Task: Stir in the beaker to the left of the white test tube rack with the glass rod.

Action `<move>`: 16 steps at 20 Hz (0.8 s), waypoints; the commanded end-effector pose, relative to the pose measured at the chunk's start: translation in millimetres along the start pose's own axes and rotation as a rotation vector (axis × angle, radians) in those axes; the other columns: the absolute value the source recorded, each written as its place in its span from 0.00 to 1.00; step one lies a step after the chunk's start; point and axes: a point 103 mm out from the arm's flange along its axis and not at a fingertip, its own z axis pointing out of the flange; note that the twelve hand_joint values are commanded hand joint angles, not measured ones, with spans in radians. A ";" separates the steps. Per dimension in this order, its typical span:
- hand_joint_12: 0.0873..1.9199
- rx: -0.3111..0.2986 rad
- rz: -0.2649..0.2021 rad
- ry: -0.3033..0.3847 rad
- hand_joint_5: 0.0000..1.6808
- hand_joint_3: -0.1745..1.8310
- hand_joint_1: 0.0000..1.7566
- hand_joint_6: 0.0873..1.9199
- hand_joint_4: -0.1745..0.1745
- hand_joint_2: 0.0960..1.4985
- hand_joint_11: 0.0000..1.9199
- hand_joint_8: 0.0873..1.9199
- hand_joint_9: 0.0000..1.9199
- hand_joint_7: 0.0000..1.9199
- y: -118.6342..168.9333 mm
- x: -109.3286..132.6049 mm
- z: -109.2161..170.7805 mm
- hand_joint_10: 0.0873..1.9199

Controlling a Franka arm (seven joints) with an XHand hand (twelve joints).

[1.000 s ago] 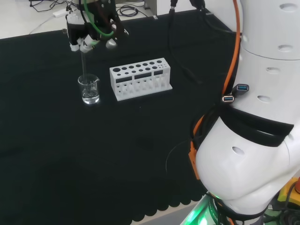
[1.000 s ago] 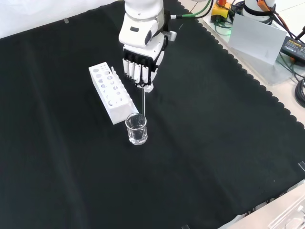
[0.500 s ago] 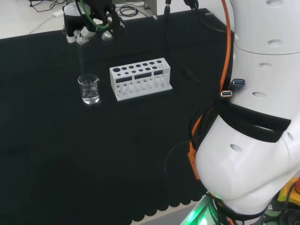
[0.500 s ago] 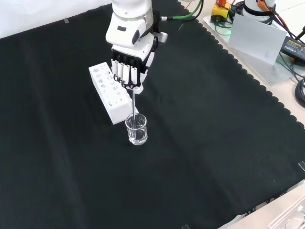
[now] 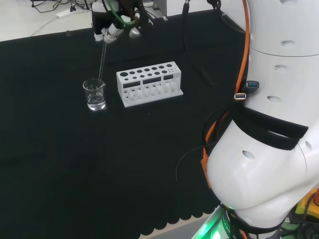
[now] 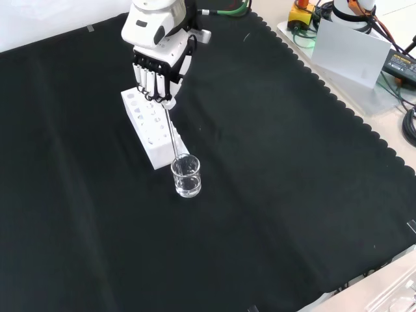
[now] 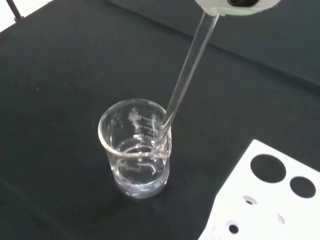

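the clear beaker is standing upright with a little clear liquid in it, just left of the white test tube rack in the head view. the glass rod is leaning at a slant, its lower end dipping inside the beaker against the rim. the robot hand is hanging above the rack in the front view, fingers curling round the rod's upper end. black cloth is covering the surface; cables are lying beyond its far edge.
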 end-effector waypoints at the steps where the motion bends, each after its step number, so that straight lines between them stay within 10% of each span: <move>1: 0.31 0.010 -0.033 0.012 0.71 0.09 0.87 0.15 0.00 0.65 0.64 0.50 0.58 0.50 -4.7 24.5 3.8 0.58; 16: 0.31 -0.018 -0.121 0.010 0.73 0.09 0.87 0.12 0.00 0.65 0.64 0.49 0.58 0.50 18.4 74.6 7.9 0.58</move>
